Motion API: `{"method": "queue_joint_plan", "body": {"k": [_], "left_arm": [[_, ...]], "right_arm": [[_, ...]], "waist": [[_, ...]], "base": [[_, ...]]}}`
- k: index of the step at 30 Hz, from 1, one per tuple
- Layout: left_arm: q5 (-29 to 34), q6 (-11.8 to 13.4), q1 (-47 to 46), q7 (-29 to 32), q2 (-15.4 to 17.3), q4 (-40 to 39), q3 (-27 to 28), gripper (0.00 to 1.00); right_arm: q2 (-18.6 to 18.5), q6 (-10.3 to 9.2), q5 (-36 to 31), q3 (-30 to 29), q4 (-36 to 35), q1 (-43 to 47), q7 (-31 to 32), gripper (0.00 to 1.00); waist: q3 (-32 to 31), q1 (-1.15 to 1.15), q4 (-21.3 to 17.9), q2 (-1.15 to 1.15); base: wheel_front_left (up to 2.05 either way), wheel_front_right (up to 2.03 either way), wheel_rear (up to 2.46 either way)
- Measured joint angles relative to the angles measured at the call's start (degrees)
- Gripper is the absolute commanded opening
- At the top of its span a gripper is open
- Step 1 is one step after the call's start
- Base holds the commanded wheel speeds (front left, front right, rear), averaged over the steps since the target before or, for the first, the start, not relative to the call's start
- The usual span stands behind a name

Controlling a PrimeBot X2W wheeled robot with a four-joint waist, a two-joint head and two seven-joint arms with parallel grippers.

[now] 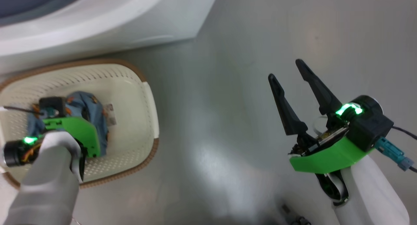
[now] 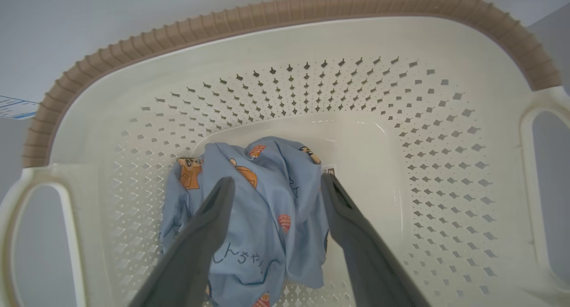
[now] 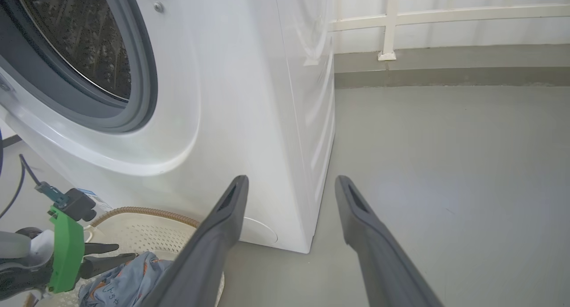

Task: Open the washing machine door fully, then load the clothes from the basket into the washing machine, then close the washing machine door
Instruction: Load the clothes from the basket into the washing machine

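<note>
Head view: grey glossy floor [image 1: 228,120], washing machine [image 1: 97,26] corner at 11, basket [image 1: 143,97] at 9 just beside it, clothes [image 1: 99,120] in its bottom. L end effector [image 2: 274,182] spread wide astride clothes, contact unclear. R end effector [image 1: 286,69] spread wide, empty, over bare floor at 3. Right wrist view: floor runs to white rail [image 3: 392,22] at 1.
</note>
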Motion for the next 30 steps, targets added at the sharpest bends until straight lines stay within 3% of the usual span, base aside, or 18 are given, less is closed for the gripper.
{"method": "queue_joint_plan", "body": {"k": [4, 8, 21, 22, 23, 24, 25, 26, 30], "left_arm": [[0.09, 0.10, -3.80, 0.48, 0.74, 2.36, 0.19, 1.00], [-0.24, 1.15, -7.15, 1.60, 3.59, 4.68, 0.96, 1.00], [-1.29, 4.26, -10.68, 3.50, 6.02, 6.13, 2.33, 1.00], [-1.35, 4.45, -10.86, 3.50, 6.04, 6.16, 2.33, 0.90], [-1.44, 4.63, -10.93, 3.50, 6.06, 6.23, 2.33, 0.51], [-1.67, 4.64, -10.93, 3.49, 6.00, 6.27, 2.38, 0.39], [-1.71, 4.64, -10.93, 3.49, 5.78, 6.30, 2.33, 0.04], [-1.72, 4.64, -10.95, 3.48, 5.48, 6.28, 2.32, 0.00], [-2.30, 4.89, -11.05, 2.97, 5.17, 6.37, 2.54, 0.00]], "right_arm": [[0.09, 0.00, 0.35, 0.47, -0.15, -2.45, -0.01, 1.00], [0.45, 0.00, 0.98, 1.34, -0.98, -5.29, -0.25, 1.00], [0.47, 0.00, 1.41, 1.85, -1.75, -6.41, -0.43, 1.00], [0.47, 0.00, 1.41, 1.85, -1.76, -6.41, -0.43, 1.00], [0.47, 0.00, 1.41, 1.85, -1.76, -6.41, -0.43, 1.00], [0.46, 0.00, 1.41, 1.83, -1.76, -6.41, -0.43, 1.00], [0.46, 0.00, 1.41, 1.81, -1.75, -6.41, -0.43, 1.00], [0.45, 0.00, 1.41, 1.81, -1.75, -6.41, -0.43, 1.00], [0.41, 0.00, 1.41, 1.82, -1.70, -6.41, -0.43, 1.00]], "waist": [[4.75, 0.00, -1.45, 0.00], [11.20, 0.00, -3.52, 0.00], [19.76, 0.00, -7.20, 0.00], [20.04, 0.00, -7.35, 0.00], [20.25, 0.00, -7.46, 0.00], [20.40, 0.00, -7.52, 0.00], [20.44, 0.00, -7.50, 0.00], [20.40, 0.00, -7.45, 0.00], [19.91, 0.00, -7.16, 0.00]], "base": [[0.00, 0.00, 0.00], [0.00, 0.00, 0.00], [0.00, 0.00, 0.00], [0.00, 0.00, 0.00], [0.00, 0.00, 0.00], [0.00, 0.00, 0.00], [0.00, 0.00, 0.00], [0.00, 0.00, 0.00], [0.00, 0.00, 0.00]]}}
